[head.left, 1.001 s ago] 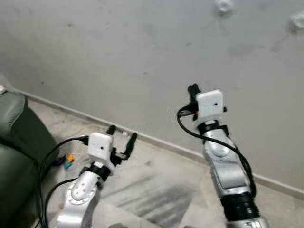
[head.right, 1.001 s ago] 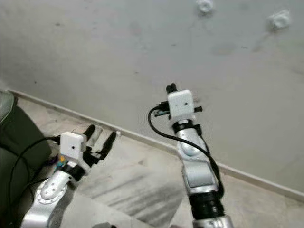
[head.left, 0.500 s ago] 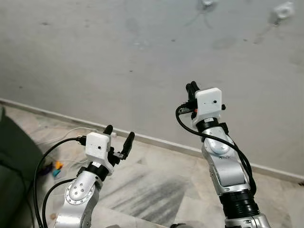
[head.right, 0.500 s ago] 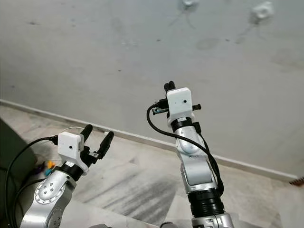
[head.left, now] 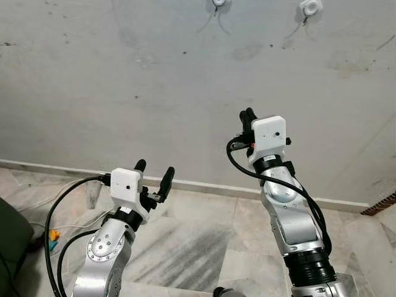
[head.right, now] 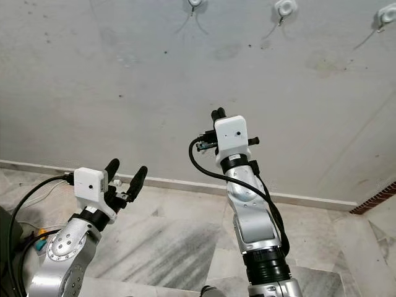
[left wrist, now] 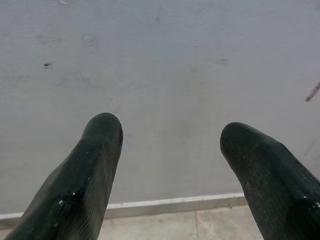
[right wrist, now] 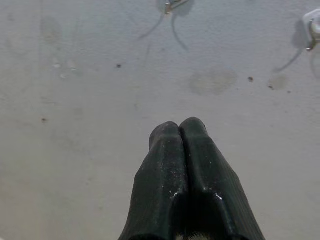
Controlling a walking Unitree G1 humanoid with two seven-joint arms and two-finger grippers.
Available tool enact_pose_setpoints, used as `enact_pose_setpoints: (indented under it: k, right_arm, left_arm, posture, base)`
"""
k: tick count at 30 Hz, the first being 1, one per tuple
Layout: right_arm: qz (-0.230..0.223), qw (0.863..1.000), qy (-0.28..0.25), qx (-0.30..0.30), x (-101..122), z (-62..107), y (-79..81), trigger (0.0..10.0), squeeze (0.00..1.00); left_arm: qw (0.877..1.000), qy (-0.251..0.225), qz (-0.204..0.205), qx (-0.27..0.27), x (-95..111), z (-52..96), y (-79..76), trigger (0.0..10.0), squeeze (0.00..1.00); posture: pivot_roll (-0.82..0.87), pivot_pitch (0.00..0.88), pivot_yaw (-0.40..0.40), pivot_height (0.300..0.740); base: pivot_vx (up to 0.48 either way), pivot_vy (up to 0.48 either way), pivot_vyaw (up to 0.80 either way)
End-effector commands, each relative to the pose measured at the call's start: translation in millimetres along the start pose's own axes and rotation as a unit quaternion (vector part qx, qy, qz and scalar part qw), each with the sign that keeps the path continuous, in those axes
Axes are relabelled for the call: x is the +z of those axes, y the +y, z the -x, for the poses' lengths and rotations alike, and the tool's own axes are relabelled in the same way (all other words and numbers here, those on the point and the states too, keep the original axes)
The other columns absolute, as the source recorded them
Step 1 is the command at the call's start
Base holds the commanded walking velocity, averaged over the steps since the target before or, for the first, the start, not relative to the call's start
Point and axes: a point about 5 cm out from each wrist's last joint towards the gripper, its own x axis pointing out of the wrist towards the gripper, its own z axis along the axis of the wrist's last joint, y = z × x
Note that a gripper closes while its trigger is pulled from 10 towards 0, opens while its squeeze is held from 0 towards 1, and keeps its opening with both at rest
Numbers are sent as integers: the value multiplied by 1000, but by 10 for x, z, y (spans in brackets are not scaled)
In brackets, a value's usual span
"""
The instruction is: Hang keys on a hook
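Nearest, low on the left: left tool, fingers spread wide, nothing between them, raised above grey marble floor. Just beyond, higher on the right: right tool, fingers pressed tightly together and aimed up at the wall; no keys visible between the tips, and impossible to tell whether anything thin is pinched there. Small red and metallic bit beside the right wrist camera, too small to identify. Further back: white baseboard, then a stained grey wall. Highest and farthest: white wall hooks, well above both tools. Likely risks: arriving at a hook with nothing to hang if the keys are not actually held; scraping the closed fingertips on the wall when reaching up; missing the small hook and dropping keys to the floor, given the long upward reach.
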Motion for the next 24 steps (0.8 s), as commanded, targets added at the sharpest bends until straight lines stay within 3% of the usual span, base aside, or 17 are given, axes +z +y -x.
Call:
enact_pose_setpoints:
  k: [1,7,11,24]
  right_arm:
    - [1,1000,-8,-1,46,12,-5,10000,0]
    - [-1,1000,-11,1,53,9,-3,10000,0]
    - [1,1000,-12,2,54,8,-7,10000,0]
    - [3,1000,-15,9,56,8,15,10000,0]
  left_arm:
    - [1000,1,1,-3,13,14,-5,10000,0]
    - [1000,0,3,-3,12,14,-9,10000,0]
    - [1000,0,4,-2,16,17,-6,10000,0]
    - [1000,0,6,-3,11,19,-8,10000,0]
  posture:
    - [23,149,12,740]
    - [25,150,10,740]
    - [26,150,8,740]
    - [28,149,4,740]
  base:
    - [0,0,-788]
    - [0,0,-729]
    - [0,0,0]
    - [307,0,0]
